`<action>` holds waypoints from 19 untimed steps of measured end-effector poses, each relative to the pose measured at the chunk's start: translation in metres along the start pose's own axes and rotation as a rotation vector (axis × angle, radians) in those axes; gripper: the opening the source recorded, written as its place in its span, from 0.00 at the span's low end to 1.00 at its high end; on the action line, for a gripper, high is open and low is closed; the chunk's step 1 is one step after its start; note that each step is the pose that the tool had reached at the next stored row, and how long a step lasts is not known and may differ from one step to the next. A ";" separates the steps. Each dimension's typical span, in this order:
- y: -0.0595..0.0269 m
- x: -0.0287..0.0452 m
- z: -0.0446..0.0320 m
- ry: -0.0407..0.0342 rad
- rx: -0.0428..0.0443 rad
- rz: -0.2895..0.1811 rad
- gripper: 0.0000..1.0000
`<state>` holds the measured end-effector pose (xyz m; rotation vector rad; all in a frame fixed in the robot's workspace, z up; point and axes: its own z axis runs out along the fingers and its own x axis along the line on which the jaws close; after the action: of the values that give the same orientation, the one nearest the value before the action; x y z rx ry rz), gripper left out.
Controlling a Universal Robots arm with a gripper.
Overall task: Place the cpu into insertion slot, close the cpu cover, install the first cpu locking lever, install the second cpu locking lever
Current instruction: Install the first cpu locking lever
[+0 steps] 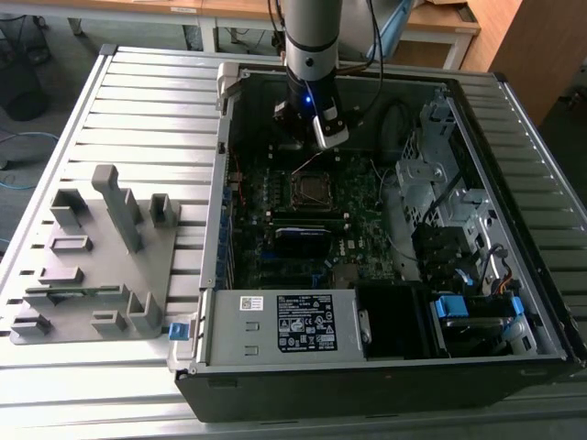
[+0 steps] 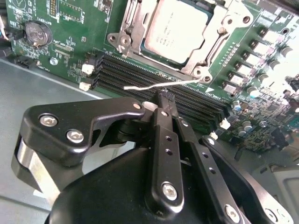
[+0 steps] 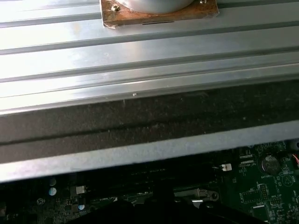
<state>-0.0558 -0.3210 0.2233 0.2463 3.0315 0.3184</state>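
Hovering inside the open computer case [image 1: 514, 302], the pincer [image 2: 164, 100] is hanging with its two black fingers [image 2: 161, 140] pressed together, their tips meeting just above the long black memory slots [image 2: 140, 74] on the green motherboard [image 2: 70, 28]. Whether anything is being pinched between the tips I cannot tell; a thin silver locking lever [image 2: 154, 85] is lying across the memory slots right at the tips, one end running off toward the socket corner.

Just beyond the pincer's tips, the cpu [image 2: 175, 28] is sitting in the insertion slot [image 1: 310, 191], its greyish-silver top facing up. The cpu cover [image 2: 205, 53] is lying down around the chip, its silver frame bordering the metal top on the sides that are showing. A round coin battery [image 2: 37, 32] is resting on the board well off to the side of the pincer.

In the exterior view, the arm [image 1: 312, 37] is reaching down into the case from the far edge, and the pincer [image 1: 316, 151] is hanging just behind the socket. The case is lying on a ribbed metal surface [image 1: 138, 101]. Well apart from the pincer, toward the exterior view's left, a grey fixture [image 1: 101, 266] with upright posts is standing on that surface.

In the first wrist view, the ribbed metal surface [image 3: 140, 56] and a strip of the green board [image 3: 261, 182] are showing.
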 end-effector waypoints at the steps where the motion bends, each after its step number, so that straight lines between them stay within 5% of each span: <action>1: -0.0007 -0.0004 -0.0001 0.0000 0.0001 0.000 0.11; 19: -0.0009 -0.0088 0.0028 0.0001 0.0002 0.000 0.11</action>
<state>-0.0470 -0.3229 0.2210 0.2463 3.0316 0.3181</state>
